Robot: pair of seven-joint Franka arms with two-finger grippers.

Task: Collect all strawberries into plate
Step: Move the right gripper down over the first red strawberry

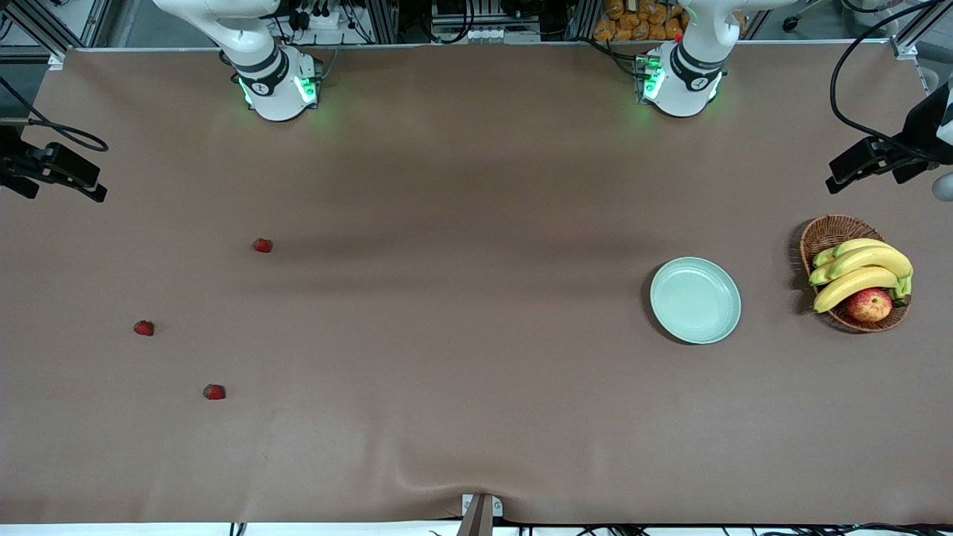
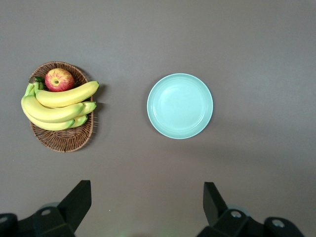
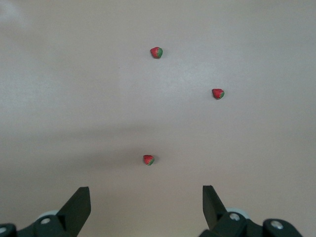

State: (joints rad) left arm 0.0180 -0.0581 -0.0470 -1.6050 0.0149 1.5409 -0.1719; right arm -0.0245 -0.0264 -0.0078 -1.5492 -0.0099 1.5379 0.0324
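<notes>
Three strawberries (image 1: 214, 391) lie scattered; one plate (image 1: 695, 300).

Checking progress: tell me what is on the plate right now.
Nothing: the plate is bare, its whole surface in view, nothing covered. All three strawberries lie on the table toward the right arm's end.

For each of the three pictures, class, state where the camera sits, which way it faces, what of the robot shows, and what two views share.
Front view: high across the table, facing both arm bases; sees three strawberries, plate, basket.
Left wrist view: looks down past the left gripper, open, onto plate and basket.
Right wrist view: looks down past the right gripper, open, onto the strawberries.
Shared: plate and basket in front and left wrist views; strawberries in front and right wrist views.
</notes>
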